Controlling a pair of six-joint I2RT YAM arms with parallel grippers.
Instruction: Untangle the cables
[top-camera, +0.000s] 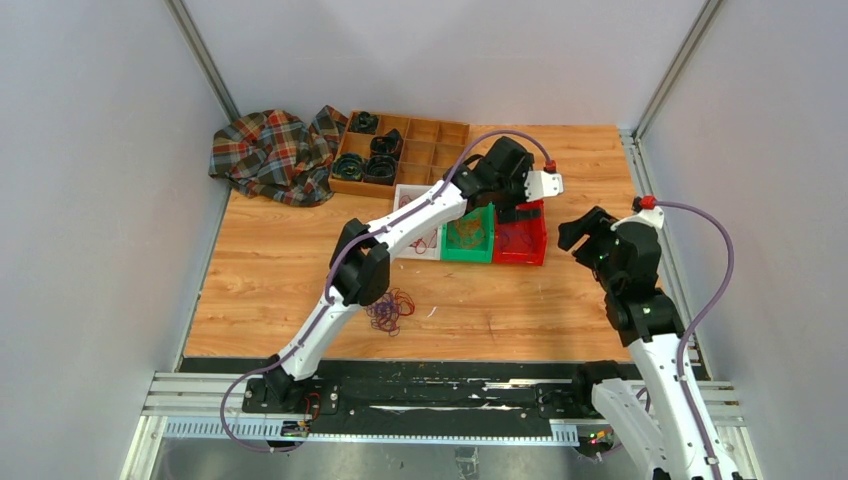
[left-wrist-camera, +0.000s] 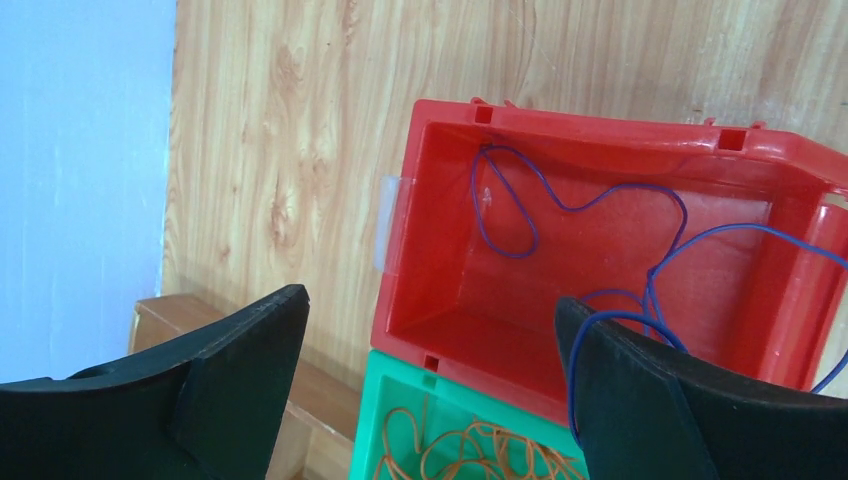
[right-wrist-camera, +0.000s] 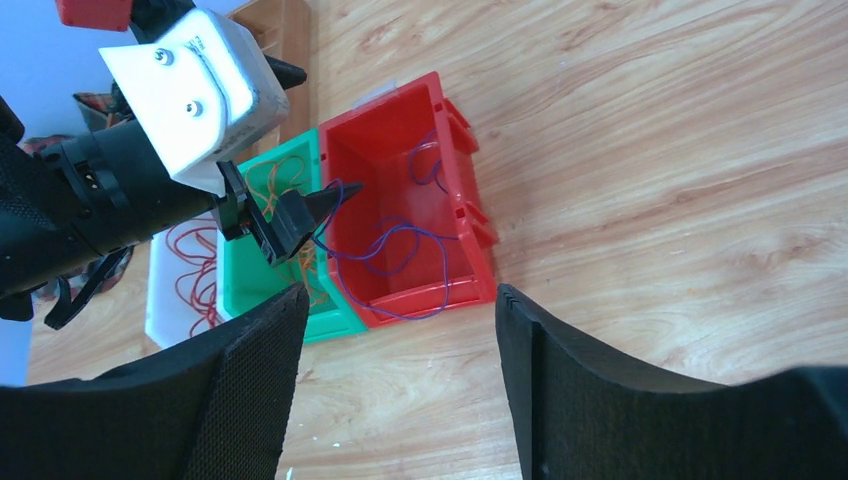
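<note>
A purple-blue cable (left-wrist-camera: 580, 205) lies in loops inside the red bin (left-wrist-camera: 600, 120), and one strand hangs over my left gripper's right finger (left-wrist-camera: 640, 400). My left gripper (left-wrist-camera: 430, 300) hovers open over the seam between the red bin and the green bin (left-wrist-camera: 400, 400), pinching nothing. Orange cables (left-wrist-camera: 480, 450) fill the green bin. Red cables (right-wrist-camera: 190, 260) lie in a white bin (top-camera: 405, 195). A mixed tangle of cables (top-camera: 390, 312) rests on the table by the left arm. My right gripper (right-wrist-camera: 400, 300) stands open above bare wood, right of the red bin (right-wrist-camera: 470, 215).
A wooden compartment tray (top-camera: 430, 135) with black coils sits at the back, and a plaid cloth (top-camera: 270, 150) lies to its left. The three bins stand side by side mid-table. Grey walls and metal posts close in both sides.
</note>
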